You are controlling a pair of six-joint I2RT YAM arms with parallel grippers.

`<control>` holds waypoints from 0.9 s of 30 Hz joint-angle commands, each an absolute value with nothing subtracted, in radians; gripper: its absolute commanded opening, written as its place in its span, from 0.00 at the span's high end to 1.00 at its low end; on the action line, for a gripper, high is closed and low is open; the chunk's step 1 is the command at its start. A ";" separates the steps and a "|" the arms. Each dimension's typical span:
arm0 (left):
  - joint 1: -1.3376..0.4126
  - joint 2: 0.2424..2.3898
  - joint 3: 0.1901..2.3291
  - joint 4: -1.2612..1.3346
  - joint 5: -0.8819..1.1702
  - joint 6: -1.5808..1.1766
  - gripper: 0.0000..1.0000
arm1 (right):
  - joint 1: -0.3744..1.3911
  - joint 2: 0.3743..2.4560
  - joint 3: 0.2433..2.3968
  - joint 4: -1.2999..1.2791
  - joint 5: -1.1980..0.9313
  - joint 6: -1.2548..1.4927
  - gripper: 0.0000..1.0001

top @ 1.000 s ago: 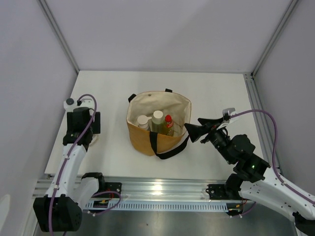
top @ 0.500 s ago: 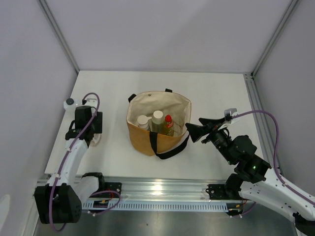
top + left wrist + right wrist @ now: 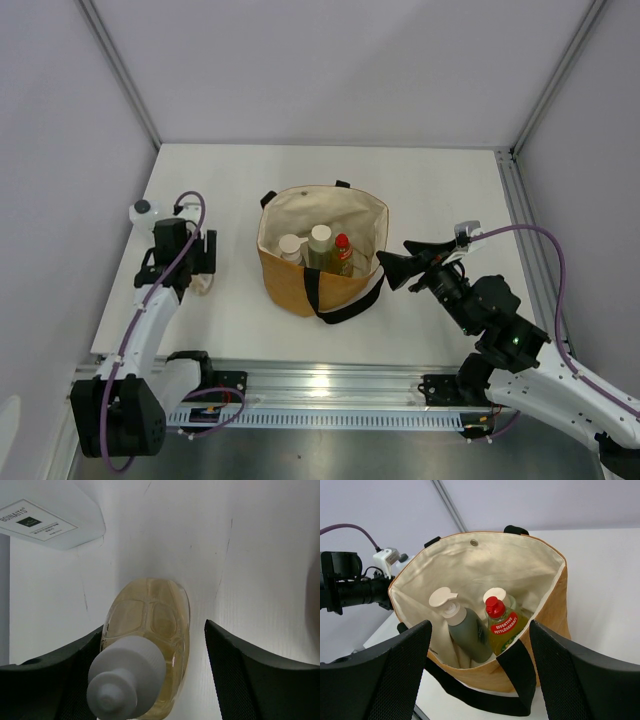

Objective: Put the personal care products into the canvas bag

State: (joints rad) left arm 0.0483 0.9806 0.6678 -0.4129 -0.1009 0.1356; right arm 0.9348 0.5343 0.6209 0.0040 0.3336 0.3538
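The canvas bag [image 3: 296,287] stands open in the middle of the table, also in the right wrist view [image 3: 490,562]. In it stand the grey-green bottle [image 3: 466,632], the yellow red-capped bottle [image 3: 501,625] and a cream-capped bottle [image 3: 494,594] behind it. My left gripper [image 3: 200,268] is open at the left of the table, its jaws around the amber white-capped bottle [image 3: 150,625]. The left finger touches it; the right finger stands apart. My right gripper [image 3: 390,268] is open and empty just right of the bag, facing its mouth [image 3: 480,625].
A clear bottle with a printed label [image 3: 50,522] lies beyond the amber one; in the top view it shows as a white shape with a dark cap [image 3: 143,210] at the table's left edge. The bag's black strap [image 3: 345,305] trails on the table.
My left gripper has moved nearer and a little to the right, toward the bag. The right arm and the bag have not moved.
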 commanded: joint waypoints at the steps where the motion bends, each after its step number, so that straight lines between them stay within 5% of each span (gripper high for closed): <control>1: 0.048 0.954 0.637 -0.360 -0.069 0.106 0.25 | 0.940 0.529 0.621 0.017 0.353 0.339 0.17; 3: 0.048 0.959 0.646 -0.360 -0.055 0.110 0.32 | 0.940 0.534 0.620 0.018 0.348 0.339 0.17; 7: 0.048 0.953 0.650 -0.334 -0.058 0.107 0.69 | 0.940 0.538 0.620 0.020 0.348 0.341 0.17; 16: -0.081 1.012 0.678 -0.180 -0.143 -0.043 0.96 | 0.940 0.540 0.617 0.020 0.360 0.336 0.17; 22: -0.181 1.104 0.726 -0.089 -0.273 -0.077 0.98 | 0.942 0.543 0.618 0.021 0.357 0.336 0.18; 27: -0.181 1.112 0.684 -0.020 -0.282 -0.118 0.71 | 0.940 0.541 0.618 0.021 0.359 0.337 0.17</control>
State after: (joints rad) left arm -0.1810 1.1244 0.6651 -0.1696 -0.2295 -0.0772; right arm 0.9348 0.5404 0.6193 0.0044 0.3363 0.3458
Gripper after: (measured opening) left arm 0.570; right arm 0.828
